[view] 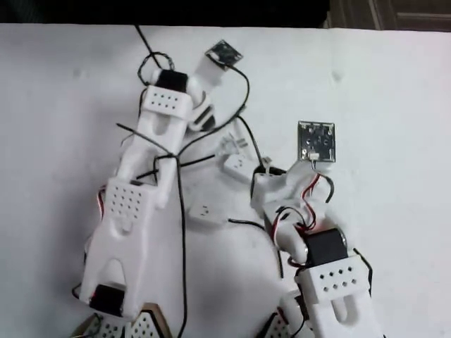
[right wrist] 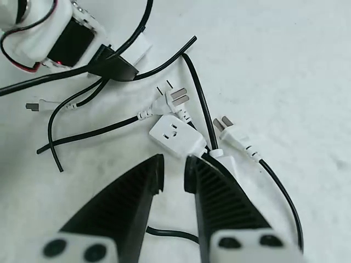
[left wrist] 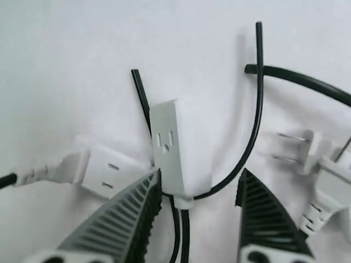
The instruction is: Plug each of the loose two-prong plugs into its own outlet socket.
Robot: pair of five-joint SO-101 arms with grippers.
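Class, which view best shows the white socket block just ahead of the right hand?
The right wrist view: the socket block shows its slotted face beyond the right hand. The high view shows it small; its left wrist match is unclear.

White sockets and plugs, black cords, ribbed black fingers on the left hand, white table.

A white table meets a dark band behind, perhaps wooden furniture.

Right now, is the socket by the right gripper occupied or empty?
Empty: the socket shows bare slots, and the plug beside it lies loose, prongs exposed.
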